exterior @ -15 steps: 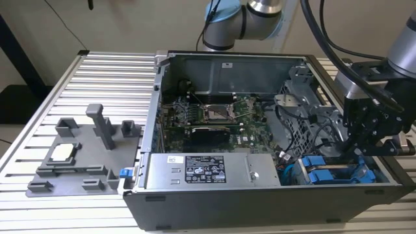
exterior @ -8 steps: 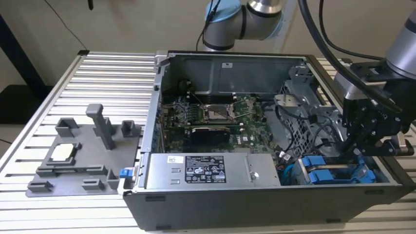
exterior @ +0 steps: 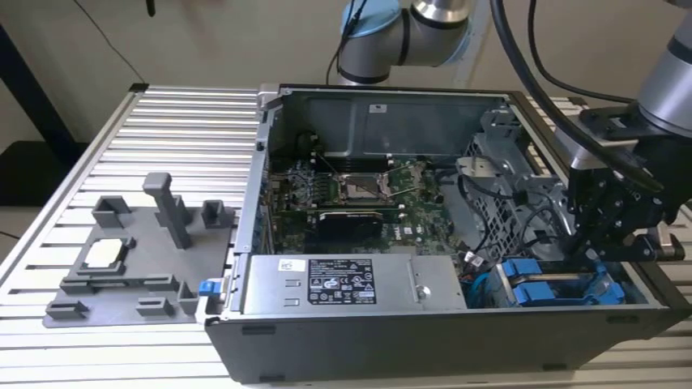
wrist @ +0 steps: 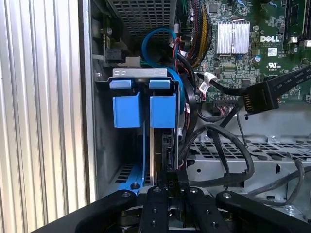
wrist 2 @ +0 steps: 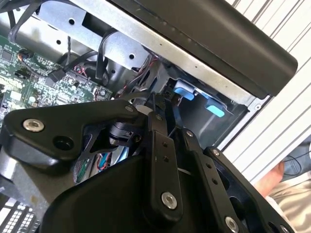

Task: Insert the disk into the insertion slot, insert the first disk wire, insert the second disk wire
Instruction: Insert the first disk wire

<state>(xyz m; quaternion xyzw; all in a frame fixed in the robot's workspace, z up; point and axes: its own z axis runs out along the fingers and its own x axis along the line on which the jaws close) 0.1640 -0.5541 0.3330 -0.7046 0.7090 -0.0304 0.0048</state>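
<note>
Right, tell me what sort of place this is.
Most likely a robotics lab or test bench for computer assembly: an opened desktop computer case sits on a ribbed aluminium table, a grey fixture plate with moulded holders lies beside it, and a robot arm reaches into the case's drive corner.

Ribbed metal table (exterior: pixel 173 130), open computer case (exterior: pixel 433 348), grey fixture plate (exterior: pixel 108 308) beside it

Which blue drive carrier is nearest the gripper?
The disk on the motherboard side: its edge reaches the gripper; the other carrier sits by the case wall.
</note>
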